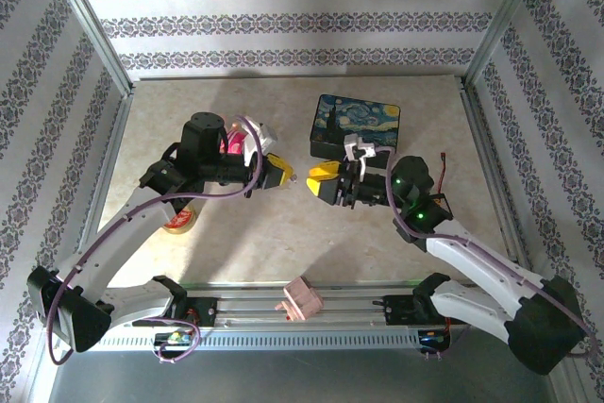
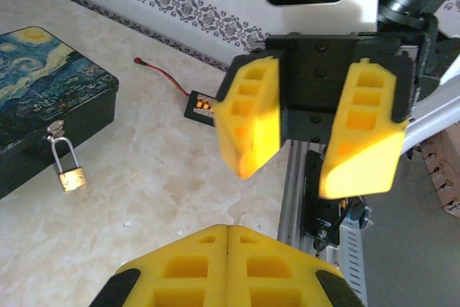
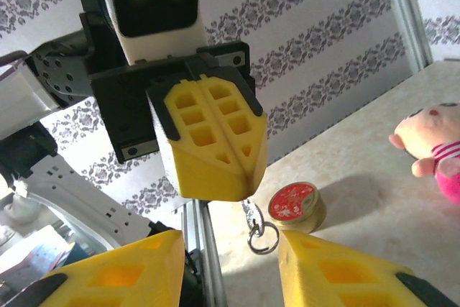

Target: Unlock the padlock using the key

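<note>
My left gripper point(image 3: 243, 186) is shut on the key point(image 3: 250, 215). A short silvery piece of the key hangs below the gripper's tip, carrying a small ring point(image 3: 263, 238). In the left wrist view its yellow pads point(image 2: 194, 264) are pressed together. My right gripper point(image 2: 295, 177) faces it a short way off, open, with nothing between its fingers point(image 3: 338, 271). In the top view the left gripper point(image 1: 283, 173) and the right gripper point(image 1: 319, 181) nearly meet at mid-table. The brass padlock point(image 2: 70, 175) hangs by its silvery shackle from the latch of the painted box point(image 2: 43, 98).
The Starry Night box point(image 1: 359, 120) sits at the back right of centre. A round tin with a red lid point(image 3: 296, 205) and a pink plush toy point(image 3: 431, 145) lie on the left half. A small board with a red wire point(image 2: 199, 106) lies on the right half.
</note>
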Robot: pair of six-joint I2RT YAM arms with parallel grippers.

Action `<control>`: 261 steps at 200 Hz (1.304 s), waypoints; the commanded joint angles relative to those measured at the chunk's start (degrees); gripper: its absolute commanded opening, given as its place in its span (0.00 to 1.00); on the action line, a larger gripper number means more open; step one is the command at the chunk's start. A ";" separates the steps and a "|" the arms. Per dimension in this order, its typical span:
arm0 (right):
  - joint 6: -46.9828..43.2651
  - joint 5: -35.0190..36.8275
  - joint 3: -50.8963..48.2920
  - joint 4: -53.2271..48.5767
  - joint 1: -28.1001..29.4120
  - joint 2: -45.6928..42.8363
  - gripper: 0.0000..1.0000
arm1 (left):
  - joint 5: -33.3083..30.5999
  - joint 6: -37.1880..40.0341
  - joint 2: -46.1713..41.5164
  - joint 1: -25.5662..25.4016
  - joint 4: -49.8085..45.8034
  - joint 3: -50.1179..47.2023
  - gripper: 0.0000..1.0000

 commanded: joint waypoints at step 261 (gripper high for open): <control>-1.05 -10.48 7.69 0.68 2.07 9.42 0.20 | 4.37 1.38 -1.34 -0.69 -0.03 0.94 0.00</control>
